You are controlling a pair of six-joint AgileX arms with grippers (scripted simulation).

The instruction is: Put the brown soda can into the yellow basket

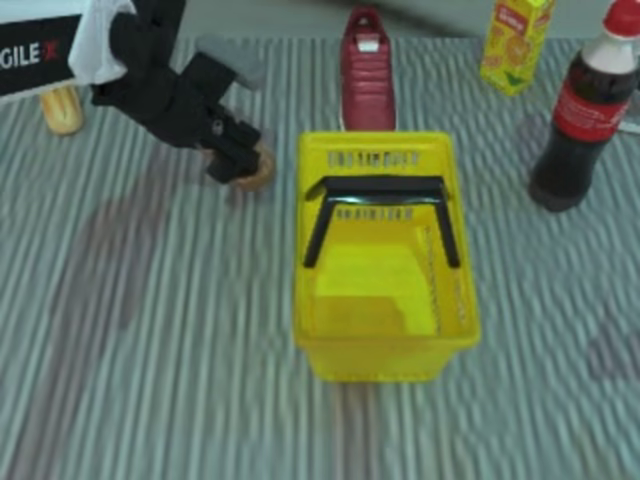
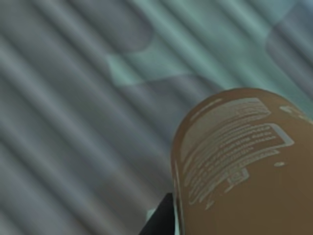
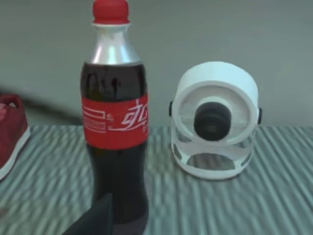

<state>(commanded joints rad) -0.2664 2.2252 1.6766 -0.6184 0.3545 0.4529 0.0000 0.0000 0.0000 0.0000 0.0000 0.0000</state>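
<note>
The brown soda can (image 1: 258, 170) is just left of the yellow basket's far left corner, at the tip of my left gripper (image 1: 238, 160). In the left wrist view the can (image 2: 244, 166) fills the near corner, pale print on its side, and one black finger (image 2: 161, 220) presses against its edge; the gripper looks shut on it. The yellow basket (image 1: 385, 345) stands mid-table, its black handles folded over the far half. My right gripper is outside the top view; only a dark edge of it (image 3: 95, 220) shows in the right wrist view, near the cola bottle.
A red shoe (image 1: 367, 75) lies behind the basket. A juice carton (image 1: 515, 42) and a cola bottle (image 1: 585, 115) stand at the back right. A bun (image 1: 60, 108) sits at the back left. A white round fan-like object (image 3: 214, 120) stands beside the bottle.
</note>
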